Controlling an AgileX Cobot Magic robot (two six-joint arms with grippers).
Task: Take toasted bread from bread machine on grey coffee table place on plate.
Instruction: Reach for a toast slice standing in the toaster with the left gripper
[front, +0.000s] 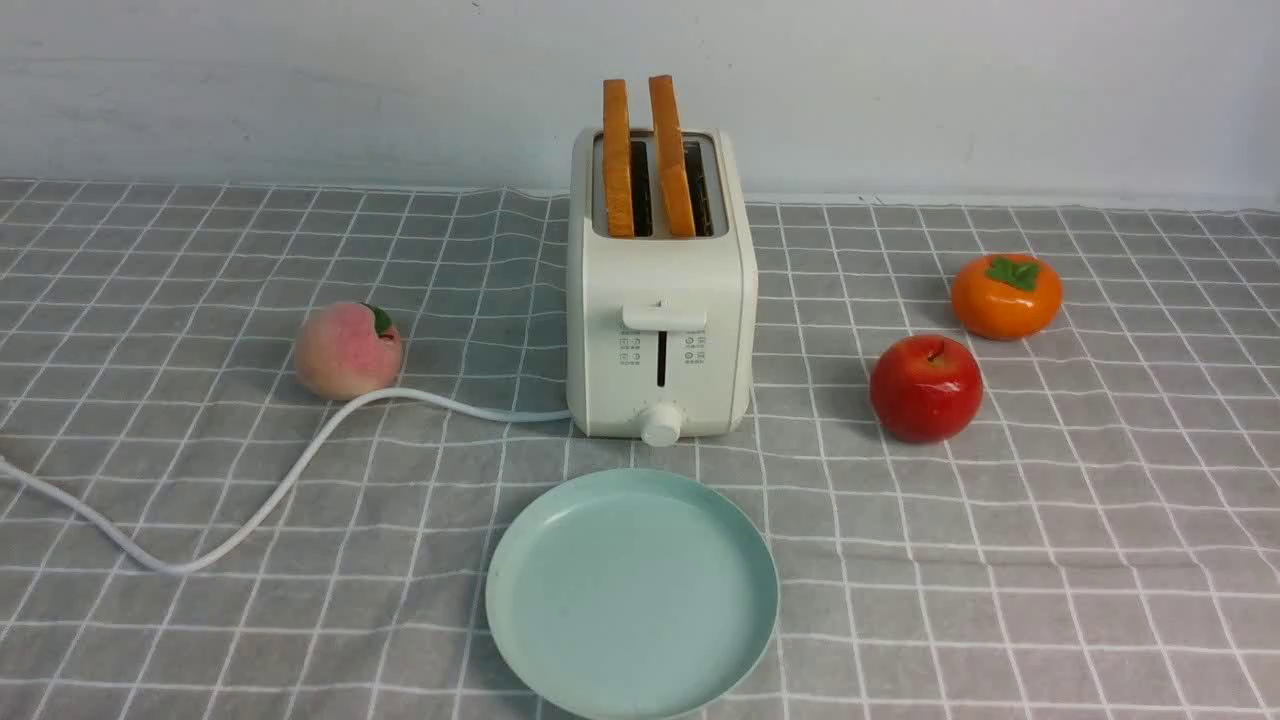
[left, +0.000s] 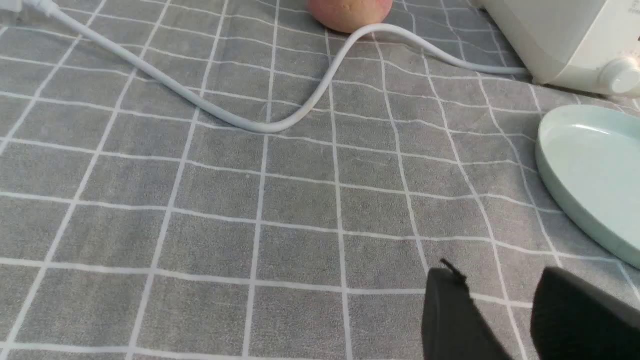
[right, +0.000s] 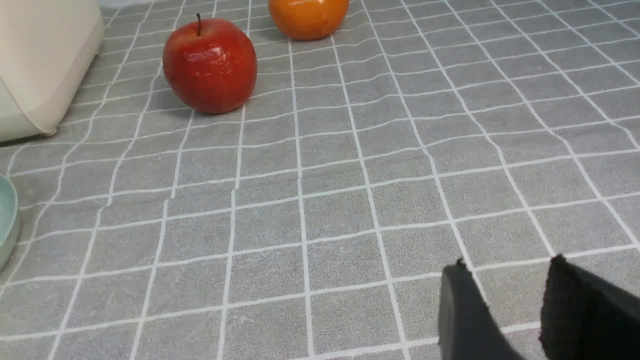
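Two slices of toasted bread (front: 618, 160) (front: 671, 155) stand upright in the slots of the cream-white bread machine (front: 660, 330) at the middle of the grey coffee table (front: 1050, 560). The mint-green plate (front: 632, 592) lies empty just in front of it. Neither gripper shows in the front view. My left gripper (left: 497, 285) is open and empty above bare cloth, with the plate's rim (left: 575, 200) and the bread machine's corner (left: 565, 45) beyond it. My right gripper (right: 505, 272) is open and empty above bare cloth, the bread machine's side (right: 45, 65) far off.
A peach (front: 347, 350) sits left of the bread machine, with the white cord (front: 280, 480) curving past it toward the table's left edge. A red apple (front: 926, 388) and an orange persimmon (front: 1005, 295) sit to the right. A pale wall stands behind.
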